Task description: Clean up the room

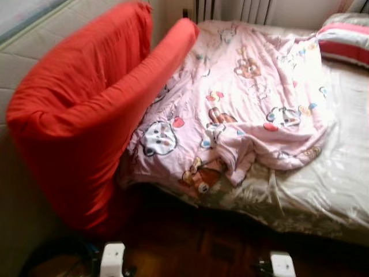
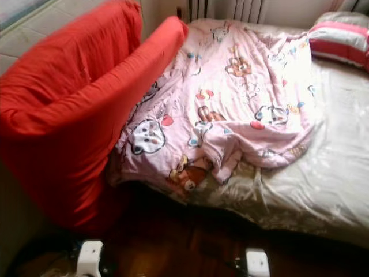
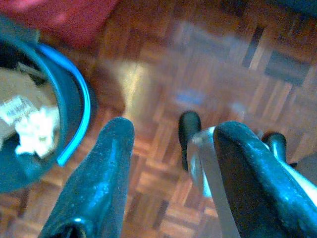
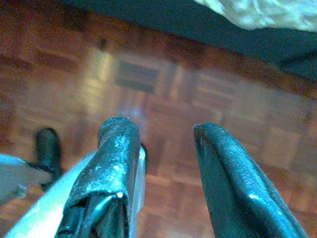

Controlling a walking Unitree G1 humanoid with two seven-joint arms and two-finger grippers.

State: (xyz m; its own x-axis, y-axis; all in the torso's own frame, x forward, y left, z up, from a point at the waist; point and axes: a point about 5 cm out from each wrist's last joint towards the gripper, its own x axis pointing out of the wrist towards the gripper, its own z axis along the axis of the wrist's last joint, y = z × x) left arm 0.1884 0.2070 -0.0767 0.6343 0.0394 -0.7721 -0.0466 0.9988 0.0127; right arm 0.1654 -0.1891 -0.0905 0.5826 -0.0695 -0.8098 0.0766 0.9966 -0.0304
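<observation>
A rumpled pink cartoon-print blanket lies across the bed, bunched toward its near edge. A large red cushion leans against the wall at the left, its end resting on the blanket. Both arms hang low over the parquet floor. My left gripper is open with nothing between its fingers, beside a dark bin. Just as open and empty, my right gripper hangs near the bed's edge.
A striped pink and grey pillow sits at the bed's far right corner. A curtain hangs behind the bed. A dark bin with a blue rim holds crumpled paper on the floor at my left. Parquet floor runs before the bed.
</observation>
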